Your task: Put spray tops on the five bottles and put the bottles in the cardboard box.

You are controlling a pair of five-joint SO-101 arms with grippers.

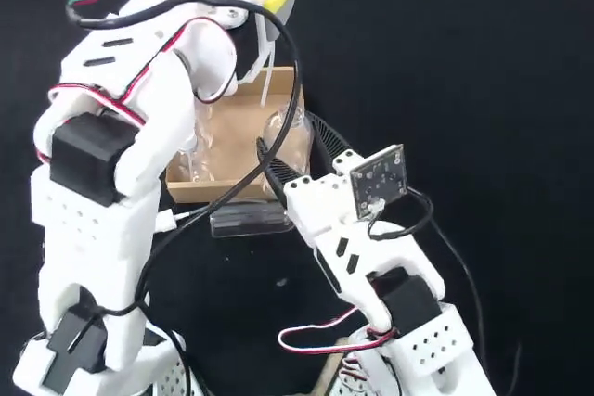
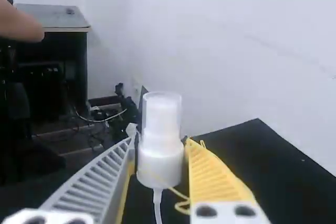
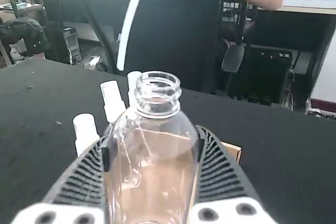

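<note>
up at the left gripper first: clamped tight on the white spray top, pinching its collar between a grey finger and a yellow one, high over the far side of the cardboard box. dangling straight down from that top, a thin dip tube, ending close to the open neck below, not inside it. down to the right gripper now: closed around the clear bottle, squeezing its body between black ribbed fingers, holding it upright and uncapped at the right end of the box; cannot tell whether resting in the box or lifted. just left of that bottle, inside the box, three capped bottles with white tops on. lying along the near wall of the box, outside it, a clear plastic piece. underneath it all, the black table. cutting across in front: the left arm, bulky and white, hiding the box's left end, plus a black cable looping past the tube and the bottle.
</note>
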